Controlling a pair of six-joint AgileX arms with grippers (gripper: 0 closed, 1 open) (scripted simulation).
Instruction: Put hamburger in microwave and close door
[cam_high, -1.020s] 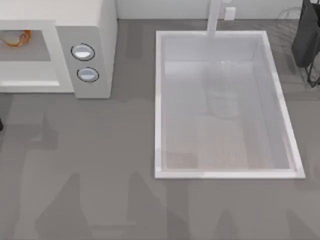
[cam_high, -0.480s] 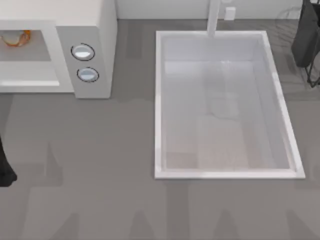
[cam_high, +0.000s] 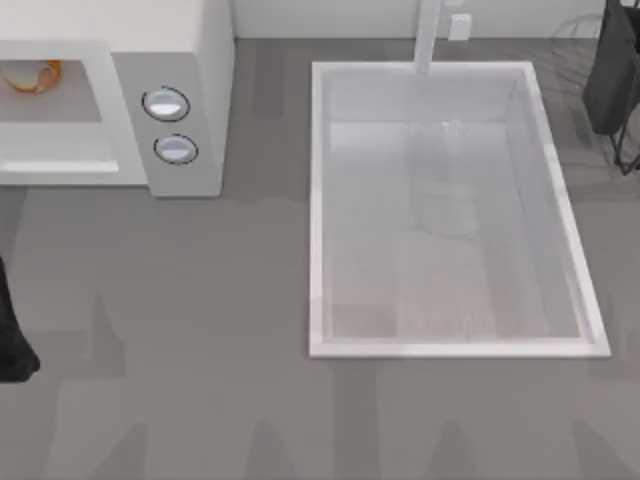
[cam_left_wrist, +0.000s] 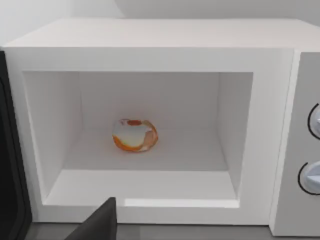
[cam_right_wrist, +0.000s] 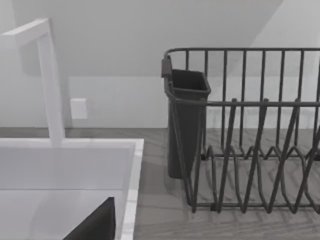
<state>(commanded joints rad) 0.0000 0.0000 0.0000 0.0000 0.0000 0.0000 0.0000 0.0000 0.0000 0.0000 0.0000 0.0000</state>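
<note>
The microwave (cam_high: 175, 100) stands at the table's back left with its cavity open toward the front. The hamburger (cam_left_wrist: 134, 135) sits on the cavity floor, near the middle, and shows as an orange spot (cam_high: 30, 75) from above. The door (cam_left_wrist: 10, 165) is swung open; its dark inner face runs along the cavity's side. My left arm (cam_high: 12, 335) is a dark shape at the table's left edge, in front of the microwave and apart from it. A dark part of my left gripper (cam_left_wrist: 97, 225) shows low in the left wrist view, holding nothing that I can see.
A white sink basin (cam_high: 450, 345) with a tap (cam_high: 428, 35) takes up the middle and right. A dark dish rack (cam_right_wrist: 250, 150) with a cutlery cup (cam_right_wrist: 186, 120) stands at the back right (cam_high: 612, 80). A dark part of my right gripper (cam_right_wrist: 95, 222) hangs near it.
The dark left arm has moved toward the front along the table's left edge, away from the microwave. The hamburger has stayed in the cavity.
</note>
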